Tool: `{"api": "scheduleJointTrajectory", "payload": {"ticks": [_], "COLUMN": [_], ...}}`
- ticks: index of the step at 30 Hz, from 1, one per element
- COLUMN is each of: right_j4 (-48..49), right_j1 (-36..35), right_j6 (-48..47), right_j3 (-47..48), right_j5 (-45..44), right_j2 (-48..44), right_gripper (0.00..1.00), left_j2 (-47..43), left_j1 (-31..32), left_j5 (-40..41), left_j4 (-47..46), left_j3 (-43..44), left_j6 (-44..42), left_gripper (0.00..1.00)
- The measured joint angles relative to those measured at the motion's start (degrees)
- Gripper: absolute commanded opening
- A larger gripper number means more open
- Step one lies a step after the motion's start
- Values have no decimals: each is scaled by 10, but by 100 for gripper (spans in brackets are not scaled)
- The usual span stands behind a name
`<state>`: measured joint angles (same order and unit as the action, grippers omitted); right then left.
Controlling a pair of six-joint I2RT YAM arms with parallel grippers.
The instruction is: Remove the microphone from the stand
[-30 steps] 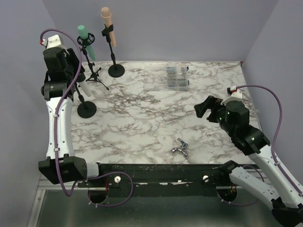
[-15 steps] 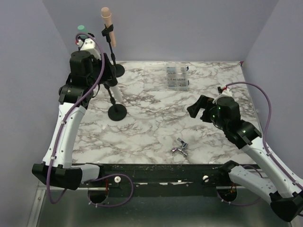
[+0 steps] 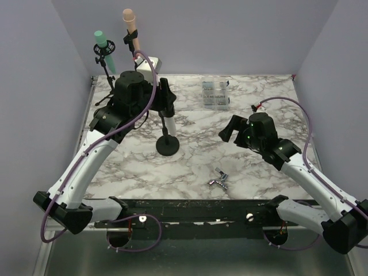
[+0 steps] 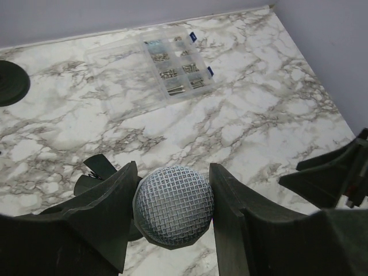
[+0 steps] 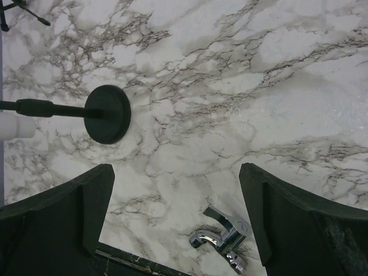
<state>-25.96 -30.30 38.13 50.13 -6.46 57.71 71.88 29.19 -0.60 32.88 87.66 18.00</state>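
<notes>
— As the left wrist camera looks down past the fingers, where does the microphone (image 4: 172,204) lie?
— Its grey mesh head sits squarely between the two fingers (image 4: 109,207) of my left gripper (image 4: 172,172). Both inner faces press against its sides, so the fingers pinch it at a partial spread.
— And the stand (image 3: 168,145)?
— Top view: its round black base is on the marble table (image 3: 190,167), near the middle, and the pole leans up into the left gripper. I cannot tell whether the microphone sits in the clip; the gripper hides that joint.
— Your right gripper (image 5: 176,172)?
— Fingers fully spread, holding nothing, over bare marble. A chrome fitting (image 5: 221,238) lies just below them, and the stand's base shows near that view's upper left.
</notes>
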Motion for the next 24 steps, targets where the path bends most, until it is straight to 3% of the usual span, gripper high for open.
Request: {"api": "scheduleJointTrajectory", "payload": {"ticks": [11, 19, 23, 24], "right_j4": [26, 28, 28, 28], "right_j1": [-52, -120, -144, -150], "right_j6": [26, 30, 28, 26], "right_j3": [8, 35, 50, 54], "right_j5": [-9, -58, -90, -98], "right_j2": [63, 110, 109, 109], "right_gripper": [100, 100, 100, 100], "left_j2": [-21, -20, -25, -27], "left_j1": [92, 126, 128, 128], "left_j5": [13, 30, 41, 43], "left_j4": [1, -11, -26, -30], "left_j3": [-11, -25, -30, -30], "left_j6": [-5, -16, -23, -24], "left_gripper": [1, 65, 84, 97]}}
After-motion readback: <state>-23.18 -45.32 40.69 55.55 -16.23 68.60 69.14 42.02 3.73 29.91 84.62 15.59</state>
